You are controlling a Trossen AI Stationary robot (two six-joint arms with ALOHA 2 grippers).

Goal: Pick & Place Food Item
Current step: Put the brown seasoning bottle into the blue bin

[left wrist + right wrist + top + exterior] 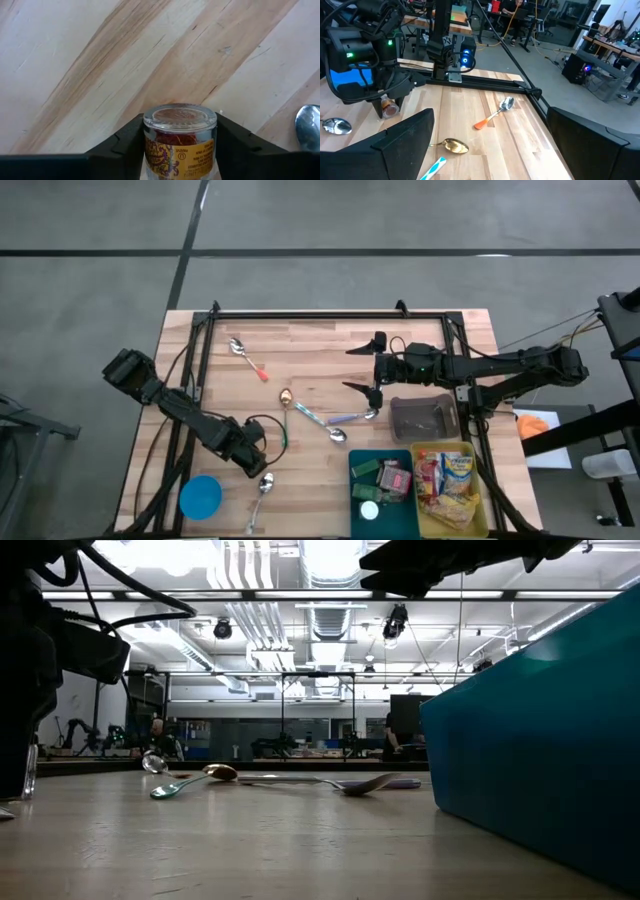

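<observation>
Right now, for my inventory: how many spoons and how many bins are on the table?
Spoons: 5
Bins: 3
Total: 8

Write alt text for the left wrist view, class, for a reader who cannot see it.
A small glass jar of reddish spice with a yellow label sits clamped between the left gripper jaws, above a pale wooden table. A spoon bowl shows at the edge.

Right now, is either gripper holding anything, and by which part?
The left gripper clamps a small spice jar by its sides, below the lid. The right gripper is open, empty.
</observation>
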